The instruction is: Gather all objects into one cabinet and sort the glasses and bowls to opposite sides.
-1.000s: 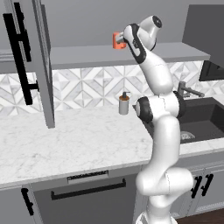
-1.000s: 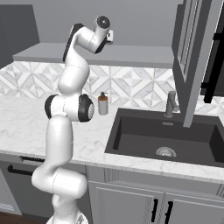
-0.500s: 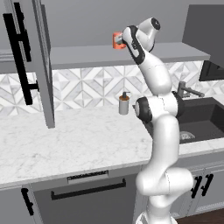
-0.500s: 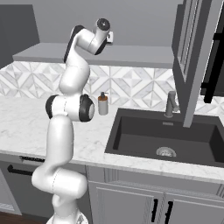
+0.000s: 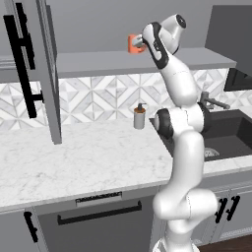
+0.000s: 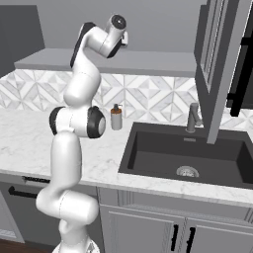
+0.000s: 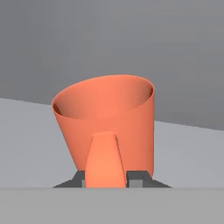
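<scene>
Orange cup (image 7: 105,127) — tapered, wide-mouthed, small handle — held by its handle in gripper, just above grey shelf (image 7: 26,140).

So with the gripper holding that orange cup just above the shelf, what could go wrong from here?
1. The orange cup looks tilted in the gripper, just above the grey shelf; if the gripper holds it unevenly, it may slip when moved.
2. The cup is held up over the shelf, above the marble counter, so a drop means a long fall.

White marble counter (image 5: 74,162), grey-and-white diamond-tile backsplash (image 5: 98,101), dark sink (image 6: 188,155) with faucet (image 6: 193,117), grey lower cupboards (image 6: 148,230)
</scene>
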